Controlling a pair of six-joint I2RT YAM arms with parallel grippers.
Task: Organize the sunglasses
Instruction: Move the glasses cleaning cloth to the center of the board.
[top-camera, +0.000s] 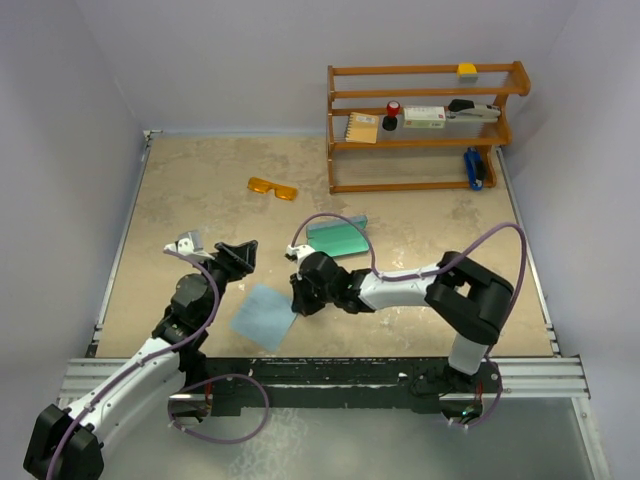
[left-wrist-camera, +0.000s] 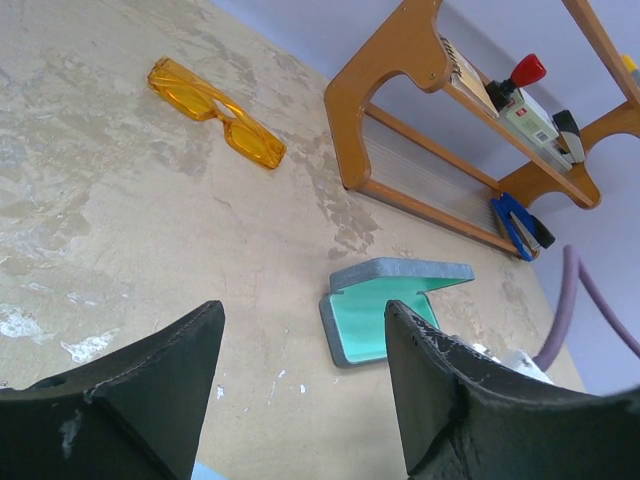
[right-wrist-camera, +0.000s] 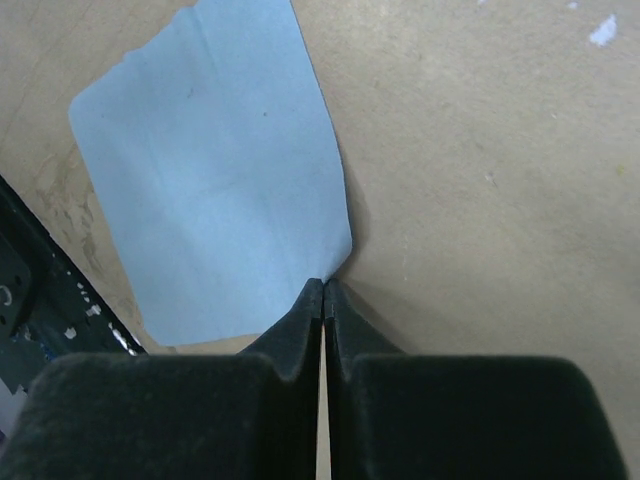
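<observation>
The table (top-camera: 200, 200), a mottled beige slab with a stone-like finish, is carrying everything. At its far right corner a wooden shelf rack (top-camera: 415, 145) of warm orange slats is standing, holding small odds and ends.

Toward the near edge, the right gripper (right-wrist-camera: 323, 285) is pressing its dark, matte fingers flat together and appears to be pinching one corner of the cloth (right-wrist-camera: 210, 180), a thin, soft, pale blue square lying mostly flat. The left gripper (left-wrist-camera: 302, 310) is hanging released and empty near the left side, its jaws spread and facing the far edge.

The case (left-wrist-camera: 360, 325), an oblong shell with a felt-like blue-grey outside and smooth teal lining, is sitting open around the middle of the table, just beyond the right gripper.

The sunglasses (left-wrist-camera: 215, 110), a small pair in glossy, translucent orange-amber plastic, are lying alone toward the far edge, left of the rack and well apart from the case and both grippers.

Judging by this, the task is looking barely begun. The case is standing ready, but the sunglasses are waiting untouched. The cloth is being handled first, and placing the sunglasses and closing the lid are probably remaining.
</observation>
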